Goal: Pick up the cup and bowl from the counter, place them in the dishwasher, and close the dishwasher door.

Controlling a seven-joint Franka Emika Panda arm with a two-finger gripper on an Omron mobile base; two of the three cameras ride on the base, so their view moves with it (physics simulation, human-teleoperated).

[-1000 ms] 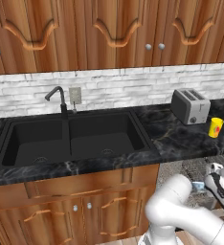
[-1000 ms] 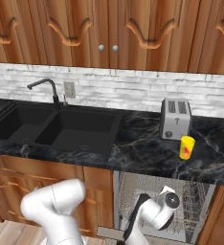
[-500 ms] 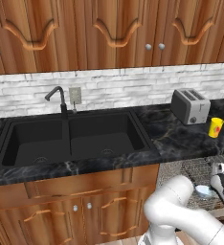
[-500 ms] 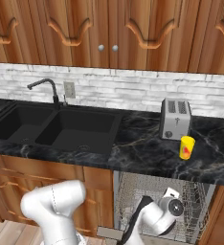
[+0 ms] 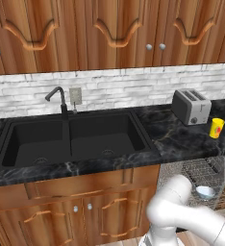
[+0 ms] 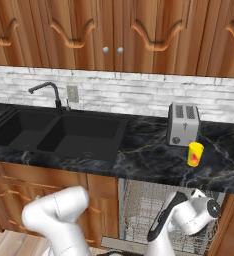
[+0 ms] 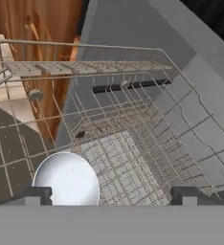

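Observation:
The pale bowl (image 7: 66, 180) lies in the wire rack of the dishwasher (image 7: 133, 33), which stands open below the counter (image 5: 181, 141). My gripper (image 7: 113, 195) hangs open just over the rack with nothing between its fingers. The bowl sits low beside the left fingertip (image 7: 35, 194). From the left base view the bowl (image 5: 205, 192) rests in the rack under the counter edge. The yellow cup (image 5: 216, 128) stands upright on the counter to the right of the toaster, and it also appears as the cup (image 6: 195, 154) in the right base view. My hand (image 6: 201, 212) is down in the dishwasher (image 6: 139, 205) opening.
A silver toaster (image 5: 191, 106) stands at the back of the counter, close to the cup. The black sink (image 5: 73, 137) with its faucet (image 5: 56, 98) lies to the left. Wooden cabinet doors (image 5: 85, 216) flank the dishwasher, and the rack wires (image 7: 85, 72) rise around the hand.
The jaws have spread wide and let go of the bowl, which now rests in the rack. My hand has drifted a little to the right inside the dishwasher.

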